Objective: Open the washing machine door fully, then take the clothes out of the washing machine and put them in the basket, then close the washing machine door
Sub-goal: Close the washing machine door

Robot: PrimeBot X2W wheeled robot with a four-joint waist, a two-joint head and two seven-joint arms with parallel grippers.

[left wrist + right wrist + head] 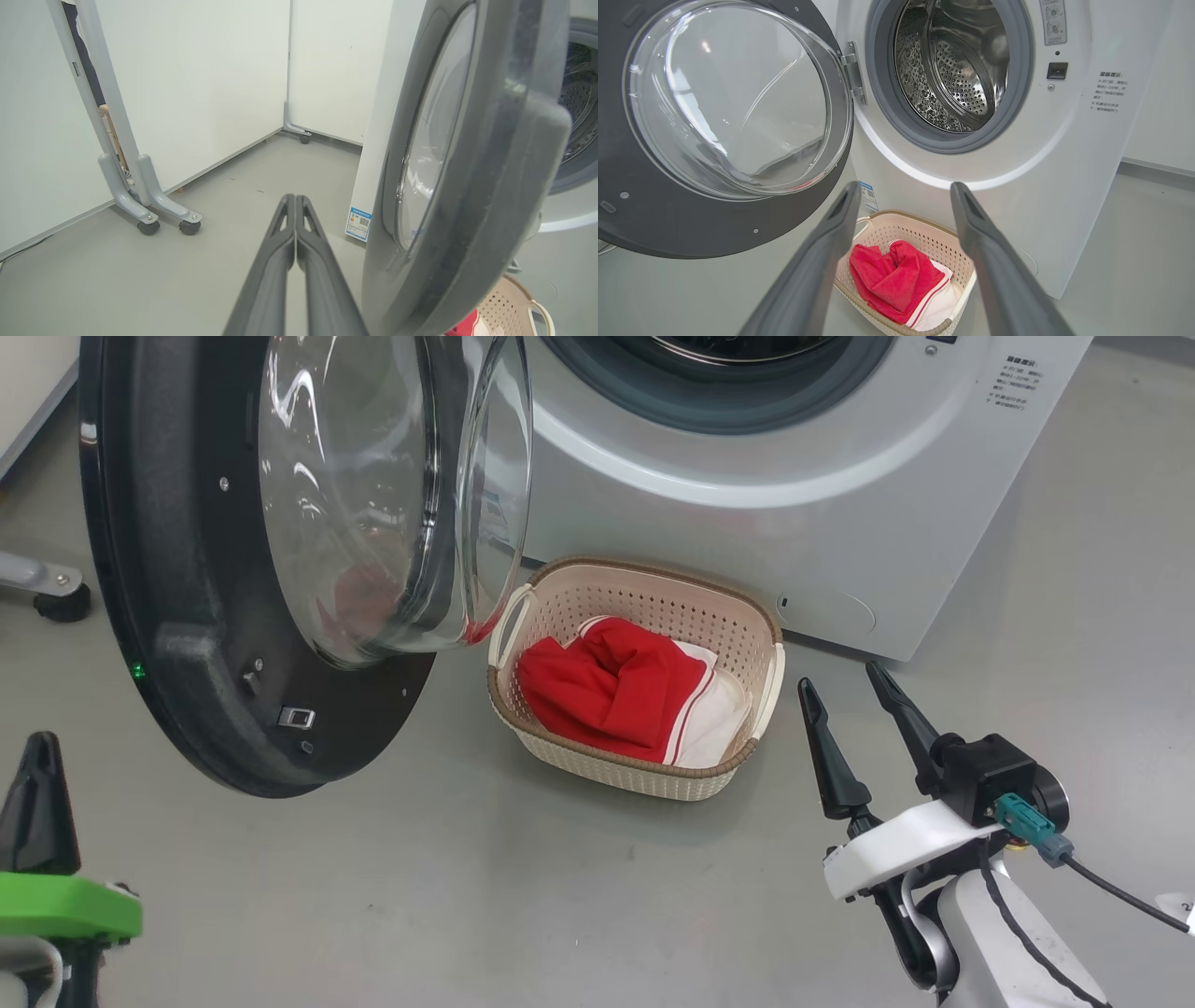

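The washing machine door (280, 551) stands swung wide open, its glass bowl facing me; it also shows in the left wrist view (467, 177) and the right wrist view (724, 121). The white washing machine (794, 476) shows its steel drum (957, 65) with no fabric visible inside. The red and white clothes (625, 691) lie in the cream basket (738, 616) on the floor before the machine. My left gripper (295, 198) is shut on nothing, on the outer side of the door and apart from it. My right gripper (840, 683) is open, right of the basket.
Grey floor (467, 877) spreads around. White partition panels on castor feet (149, 219) stand left of the machine. A castor foot (56, 593) sits at the far left. The basket (924, 233) lies directly below the machine's mouth.
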